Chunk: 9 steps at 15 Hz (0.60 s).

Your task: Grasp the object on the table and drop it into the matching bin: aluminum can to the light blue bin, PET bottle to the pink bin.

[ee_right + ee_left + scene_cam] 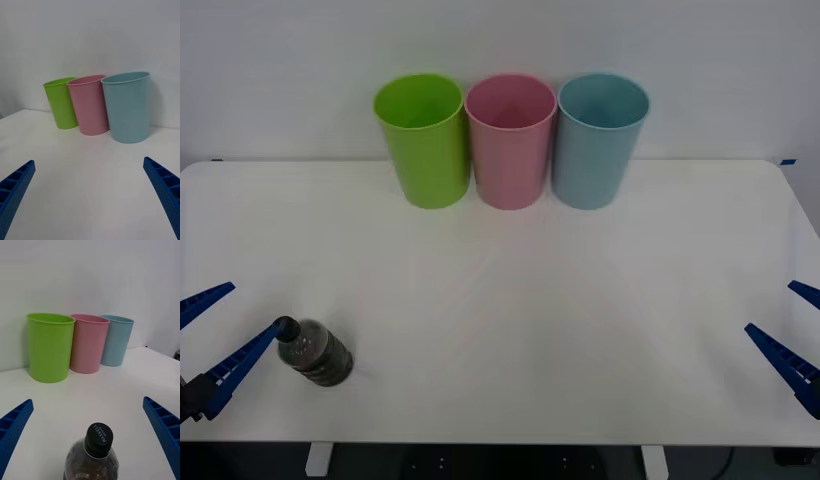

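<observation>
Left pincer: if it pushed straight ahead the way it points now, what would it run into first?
Most likely a bin or the wall behind: the bottle stands ahead of and below the open fingers of the left pincer, cap nearest. Beyond it lies bare table, then probably the pink bin or the green bin; depth is hard to judge.

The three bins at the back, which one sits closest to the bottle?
The green bin, at the left end of the row; the pink bin and light blue bin stand farther from the bottle.

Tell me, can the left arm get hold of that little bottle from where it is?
Probably yes: the left gripper is open, the PET bottle stands just ahead of and below its fingers, nothing blocks it.
</observation>
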Each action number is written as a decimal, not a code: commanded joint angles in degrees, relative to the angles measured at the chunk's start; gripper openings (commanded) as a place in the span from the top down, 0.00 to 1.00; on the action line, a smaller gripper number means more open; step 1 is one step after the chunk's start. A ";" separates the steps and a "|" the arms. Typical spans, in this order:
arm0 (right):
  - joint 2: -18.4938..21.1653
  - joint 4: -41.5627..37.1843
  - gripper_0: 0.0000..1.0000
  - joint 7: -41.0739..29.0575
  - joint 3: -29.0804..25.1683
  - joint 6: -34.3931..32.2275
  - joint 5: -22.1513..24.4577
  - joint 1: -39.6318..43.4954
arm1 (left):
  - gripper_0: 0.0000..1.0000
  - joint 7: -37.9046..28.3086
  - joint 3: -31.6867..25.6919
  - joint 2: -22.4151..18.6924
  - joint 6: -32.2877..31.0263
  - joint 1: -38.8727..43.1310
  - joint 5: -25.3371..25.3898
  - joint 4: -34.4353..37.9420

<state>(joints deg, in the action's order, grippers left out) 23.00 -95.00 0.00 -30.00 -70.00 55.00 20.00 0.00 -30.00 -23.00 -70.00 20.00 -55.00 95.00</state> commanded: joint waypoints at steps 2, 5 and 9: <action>0.00 0.00 0.00 0.00 0.00 0.00 0.00 0.00 | 0.00 -0.09 -0.23 1.03 0.13 1.09 0.07 -1.31; 0.00 0.00 0.00 0.00 0.00 0.00 0.00 0.00 | 0.00 -0.18 -0.06 0.59 0.13 1.27 2.09 -1.57; 0.00 0.00 0.00 0.00 0.00 0.00 0.00 0.00 | 0.00 0.18 -0.59 0.59 0.21 2.94 2.53 -1.84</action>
<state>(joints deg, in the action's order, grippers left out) 23.00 -95.00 0.00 -30.00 -70.00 55.00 20.00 0.04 -30.46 -22.41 -69.82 22.49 -52.50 93.29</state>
